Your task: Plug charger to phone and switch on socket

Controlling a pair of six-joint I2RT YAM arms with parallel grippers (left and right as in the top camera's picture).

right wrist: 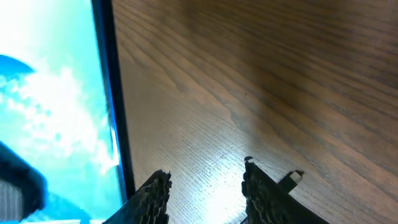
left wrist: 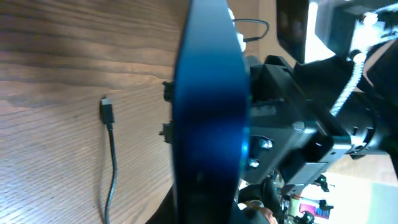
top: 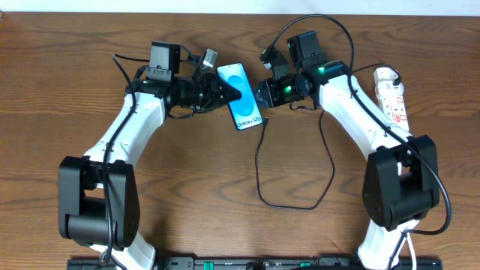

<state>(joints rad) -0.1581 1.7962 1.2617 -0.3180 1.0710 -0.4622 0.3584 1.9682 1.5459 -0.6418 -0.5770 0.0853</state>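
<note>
The phone [top: 241, 97], blue screen with "Galaxy" text, is held slanted over the table's middle back. My left gripper [top: 229, 91] is shut on its left edge. In the left wrist view the phone [left wrist: 208, 112] shows edge-on and hides the fingers. My right gripper [top: 262, 94] is open and empty just right of the phone, its fingers [right wrist: 205, 193] well above bare wood beside the screen [right wrist: 50, 93]. The charger, a thin black cable [top: 257, 169], loops toward the front. Its plug tip [right wrist: 292, 179] lies outside my right finger and also shows in the left wrist view [left wrist: 107, 111]. The socket [top: 394, 94] lies far right.
The white power strip's cord [top: 384, 71] runs down the table's right side toward the front edge. The charger's loop [top: 300, 206] spreads over the table's middle front. Both arm bases stand at the front edge.
</note>
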